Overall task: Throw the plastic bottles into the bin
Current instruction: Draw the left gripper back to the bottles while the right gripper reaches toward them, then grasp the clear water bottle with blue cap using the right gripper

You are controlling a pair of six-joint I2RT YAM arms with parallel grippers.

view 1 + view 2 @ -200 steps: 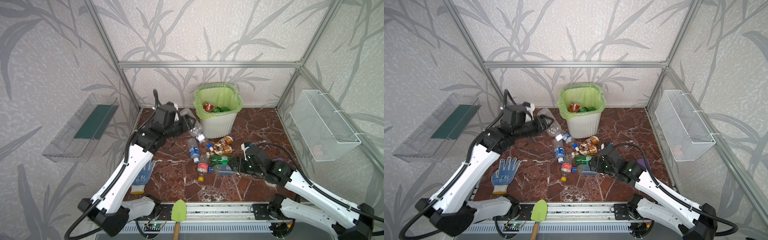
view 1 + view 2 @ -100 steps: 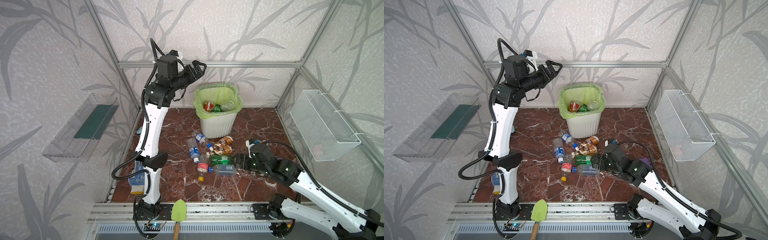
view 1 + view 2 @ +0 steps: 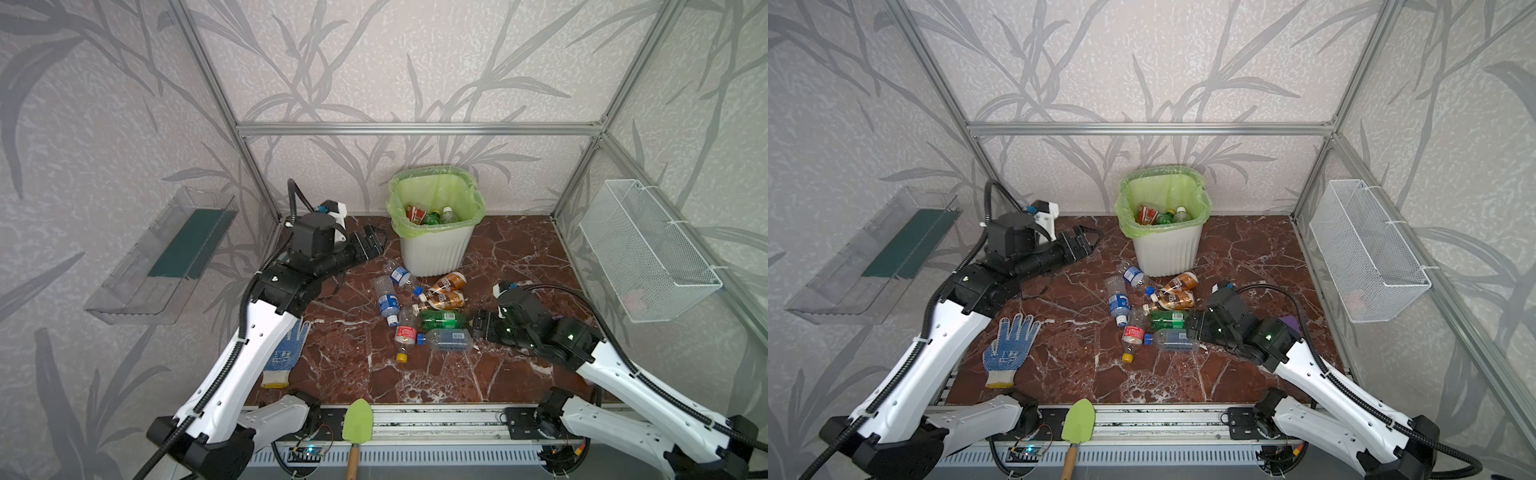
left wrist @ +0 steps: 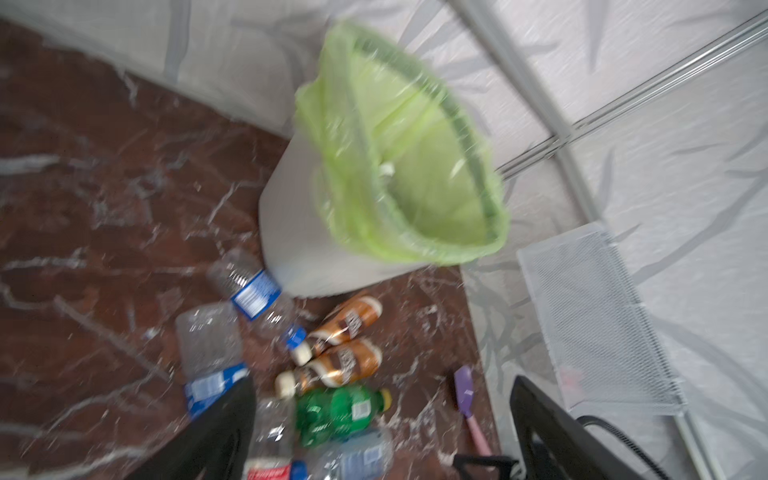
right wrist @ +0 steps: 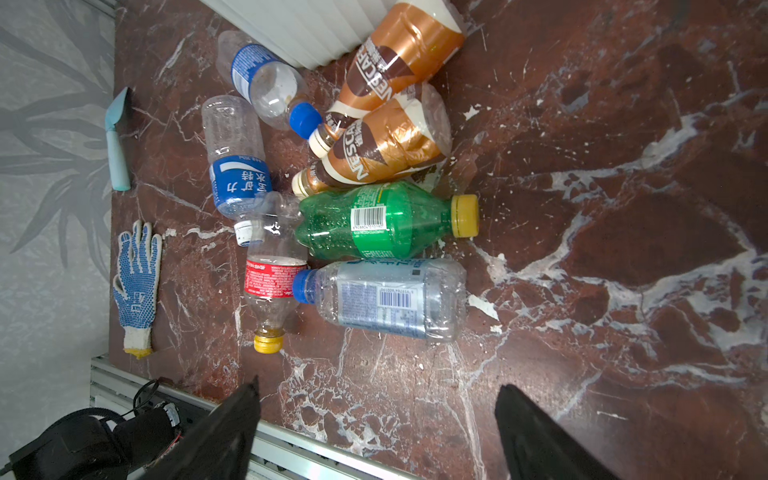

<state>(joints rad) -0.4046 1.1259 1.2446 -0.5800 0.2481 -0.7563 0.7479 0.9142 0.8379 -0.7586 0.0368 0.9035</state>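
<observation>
The bin (image 3: 432, 249) stands at the back of the floor, white and ribbed with a light green bag, and holds a few plastic bottles (image 3: 432, 215). In front of it lie several more: two brown-wrapped (image 3: 444, 291), a green one (image 3: 442, 319), clear ones with blue (image 3: 386, 301) or red (image 3: 405, 332) labels. My left gripper (image 3: 380, 241) hangs open and empty left of the bin (image 3: 1167, 253). My right gripper (image 3: 478, 326) is open just right of the green bottle (image 5: 374, 220) and a clear blue-capped bottle (image 5: 390, 297), touching neither. The left wrist view is blurred.
A blue dotted glove (image 3: 286, 353) lies at front left. A green spade (image 3: 357, 419) rests on the front rail, a purple spade (image 4: 465, 386) near the right wall, a blue spade (image 5: 116, 137) by the left wall. A wire basket (image 3: 648, 257) and a clear tray (image 3: 166, 257) hang on the side walls.
My left arm swung a clear bottle up over the bin, let it go into the bin, and has come back down to the left of it. The right gripper stayed by the pile.
</observation>
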